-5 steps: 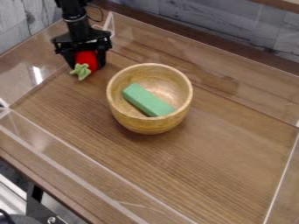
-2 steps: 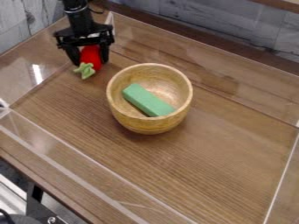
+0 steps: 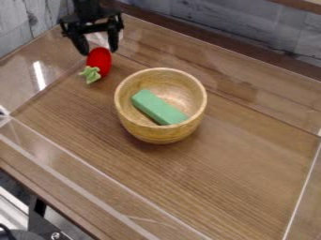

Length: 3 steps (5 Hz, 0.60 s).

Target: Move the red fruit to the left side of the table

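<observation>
A: Hanging over the far left corner of the surface [image 3: 238,187], the gripper [image 3: 94,42] points straight down with its two black fingers spread wide and nothing between them.

B: And the red fruit [image 3: 97,62]?

A: Just below the gripper, lying on the surface with its green stem toward the near left. The fingertips stand clear above it, not touching.

B: Anything else close by?

A: Below and to the right of the gripper sits a round wooden bowl [image 3: 160,128] with a green block [image 3: 158,106] lying inside it.

B: What is hard to see?

A: The arm above the gripper is cut off by the top edge, and the clear walls [image 3: 38,141] around the surface show mostly as glare.

B: Changed from a second ago?

A: Then the fingers straddled the fruit low on the surface; now the gripper has risen off it, while the fruit stays put.
</observation>
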{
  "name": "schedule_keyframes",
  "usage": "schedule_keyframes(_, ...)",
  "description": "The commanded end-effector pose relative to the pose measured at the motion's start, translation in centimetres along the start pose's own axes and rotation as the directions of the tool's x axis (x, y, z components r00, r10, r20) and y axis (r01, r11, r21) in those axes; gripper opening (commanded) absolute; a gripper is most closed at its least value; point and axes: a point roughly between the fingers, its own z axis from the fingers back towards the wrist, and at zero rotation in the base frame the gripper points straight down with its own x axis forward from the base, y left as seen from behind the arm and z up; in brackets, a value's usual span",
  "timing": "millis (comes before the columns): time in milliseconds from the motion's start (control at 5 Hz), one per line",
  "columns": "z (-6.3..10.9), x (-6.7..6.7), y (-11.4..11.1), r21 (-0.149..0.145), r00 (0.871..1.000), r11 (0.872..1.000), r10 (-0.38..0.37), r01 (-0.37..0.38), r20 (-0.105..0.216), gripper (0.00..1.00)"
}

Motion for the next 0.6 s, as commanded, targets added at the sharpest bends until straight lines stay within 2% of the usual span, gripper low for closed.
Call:
schedule_keyframes(0, 5.6, 1.9, -2.4, -0.033, 0.990, 0.996, -0.073, 0.078, 0.117, 1.00)
schedule_keyframes(200, 6.3, 1.5, -3.3, -0.034, 0.991, 0.999, -0.013, 0.018, 0.134, 1.00)
schedule_keyframes(400, 5.6, 1.4, -4.0, -0.021, 0.989, 0.999, 0.048, -0.045, 0.142, 1.00)
